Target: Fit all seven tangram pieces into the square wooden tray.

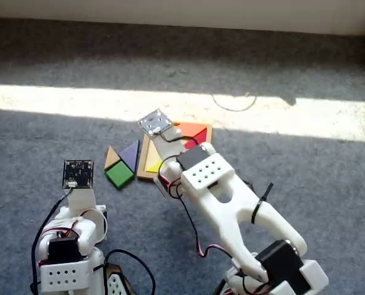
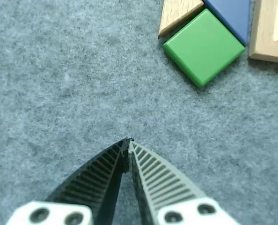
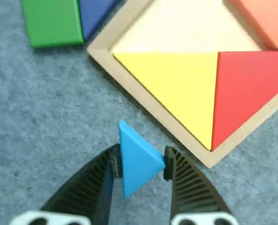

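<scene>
The right hand (image 3: 140, 163) is closed partway on a light blue triangle (image 3: 135, 157), pinching its long edge and the opposite corner. That grip looks risky: the piece could twist, slip free, or catch on the rim of the wooden tray (image 3: 143, 93). The tray lies just ahead of the fingertips, with the yellow triangle (image 3: 176, 89) nearest and bare wood beyond.

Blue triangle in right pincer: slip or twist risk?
Probably rigid and light: the blue triangle looks like a solid painted block. The right pincer seems to grip it edge against corner, so it may pivot or slip.
</scene>
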`<state>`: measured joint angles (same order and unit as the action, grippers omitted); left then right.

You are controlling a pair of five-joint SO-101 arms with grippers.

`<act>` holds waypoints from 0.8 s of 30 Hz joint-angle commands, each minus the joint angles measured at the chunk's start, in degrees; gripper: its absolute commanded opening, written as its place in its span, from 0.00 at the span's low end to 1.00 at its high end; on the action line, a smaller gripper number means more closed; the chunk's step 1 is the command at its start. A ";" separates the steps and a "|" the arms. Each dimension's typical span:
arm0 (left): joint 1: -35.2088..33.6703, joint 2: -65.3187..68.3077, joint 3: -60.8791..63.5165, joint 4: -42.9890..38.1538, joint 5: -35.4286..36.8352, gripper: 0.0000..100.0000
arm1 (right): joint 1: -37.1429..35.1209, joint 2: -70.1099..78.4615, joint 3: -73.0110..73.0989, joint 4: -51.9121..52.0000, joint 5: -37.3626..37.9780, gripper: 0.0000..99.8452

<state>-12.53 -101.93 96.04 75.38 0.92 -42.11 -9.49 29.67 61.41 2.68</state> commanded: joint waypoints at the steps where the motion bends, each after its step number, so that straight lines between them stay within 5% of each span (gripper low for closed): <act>1: 0.04 -2.07 1.10 0.26 -0.35 0.01 | -0.84 3.56 -8.75 0.48 -6.95 0.07; 8: 0.04 -2.07 1.10 0.26 -0.35 0.01 | -0.92 16.66 -23.60 0.13 -22.07 0.07; 20: 0.04 -2.07 1.10 0.26 -0.35 0.01 | -0.92 32.57 -39.87 0.48 -32.53 0.08; 24: 0.04 -2.07 1.10 0.26 -0.35 0.01 | -0.84 32.75 -40.04 0.48 -35.87 0.16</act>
<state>-12.53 -101.93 96.04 75.38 0.92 -42.46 24.70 -6.99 61.41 -30.90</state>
